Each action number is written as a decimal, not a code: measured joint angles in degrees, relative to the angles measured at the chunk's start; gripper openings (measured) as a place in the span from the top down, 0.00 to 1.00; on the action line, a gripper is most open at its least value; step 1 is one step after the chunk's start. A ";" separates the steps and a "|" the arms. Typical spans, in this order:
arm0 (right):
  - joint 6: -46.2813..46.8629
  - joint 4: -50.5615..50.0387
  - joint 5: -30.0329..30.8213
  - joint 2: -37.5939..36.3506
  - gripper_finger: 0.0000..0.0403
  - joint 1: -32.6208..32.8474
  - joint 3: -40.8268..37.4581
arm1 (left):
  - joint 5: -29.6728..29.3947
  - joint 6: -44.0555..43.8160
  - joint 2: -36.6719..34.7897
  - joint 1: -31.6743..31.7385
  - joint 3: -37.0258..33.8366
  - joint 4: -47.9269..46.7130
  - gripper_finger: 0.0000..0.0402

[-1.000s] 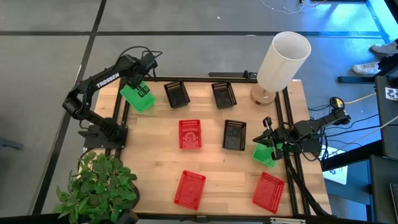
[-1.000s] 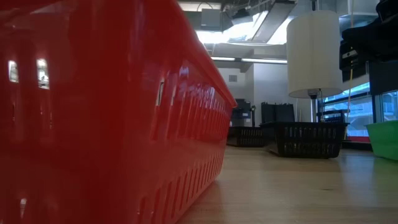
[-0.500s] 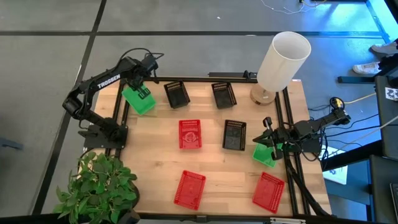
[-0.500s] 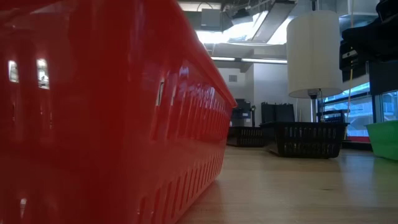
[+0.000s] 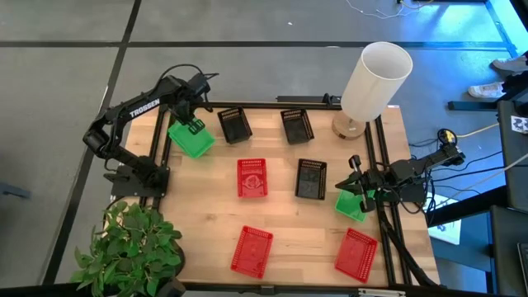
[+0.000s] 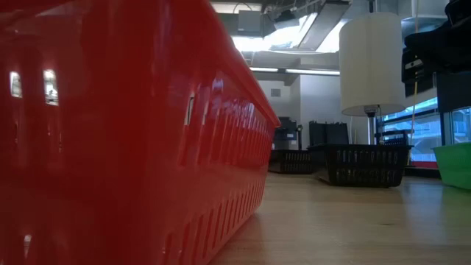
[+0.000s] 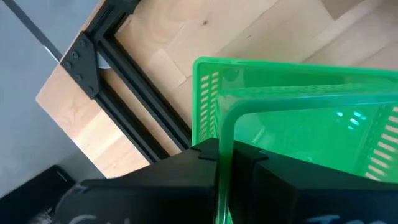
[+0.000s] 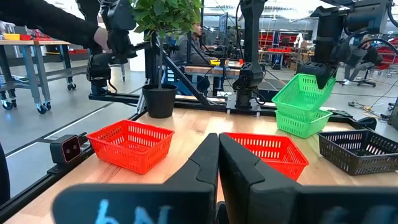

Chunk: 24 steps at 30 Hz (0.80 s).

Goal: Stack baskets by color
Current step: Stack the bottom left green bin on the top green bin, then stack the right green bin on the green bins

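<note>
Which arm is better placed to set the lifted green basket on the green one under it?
Left: the left gripper is shut on the lifted green basket, just over the lower green basket. The right gripper is shut, far across the table.

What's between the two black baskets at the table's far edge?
Nothing: bare wood separates the left black basket from the right black basket, seen in the high view.
</note>
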 joint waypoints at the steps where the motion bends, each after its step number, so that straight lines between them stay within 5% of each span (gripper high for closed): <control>1: 0.00 0.00 0.01 0.01 0.96 0.01 0.00 | -0.12 -0.51 0.00 0.00 0.00 0.00 1.00; 16: 0.00 0.00 0.02 0.01 0.96 -0.01 0.00 | -0.07 0.23 3.24 0.00 -0.07 -0.31 0.81; 24: 0.00 0.00 0.00 -0.01 0.96 0.00 0.00 | -4.15 -0.43 2.89 -0.95 1.35 -0.44 0.80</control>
